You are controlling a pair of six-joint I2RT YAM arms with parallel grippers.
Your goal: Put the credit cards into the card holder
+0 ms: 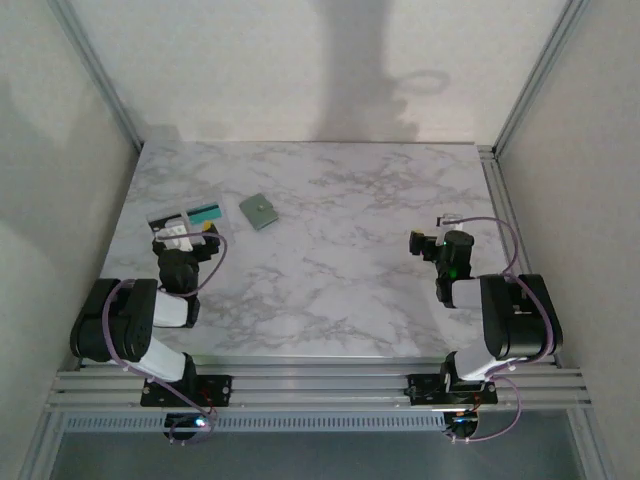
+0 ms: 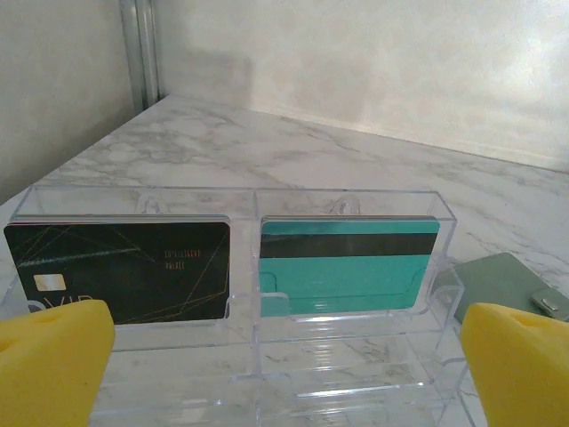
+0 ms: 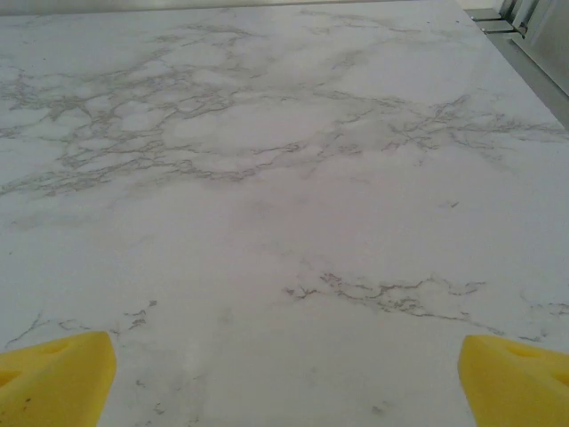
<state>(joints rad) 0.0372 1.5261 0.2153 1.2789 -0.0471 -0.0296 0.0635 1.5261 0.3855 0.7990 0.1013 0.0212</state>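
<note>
Credit cards (image 2: 348, 264) upright in clear rack (image 2: 244, 203) — card holder (image 2: 500, 277) just beside

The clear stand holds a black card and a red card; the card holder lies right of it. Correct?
No: the left wrist view shows a teal card, not red, beside the black card in the clear stand. The rest holds.
</note>
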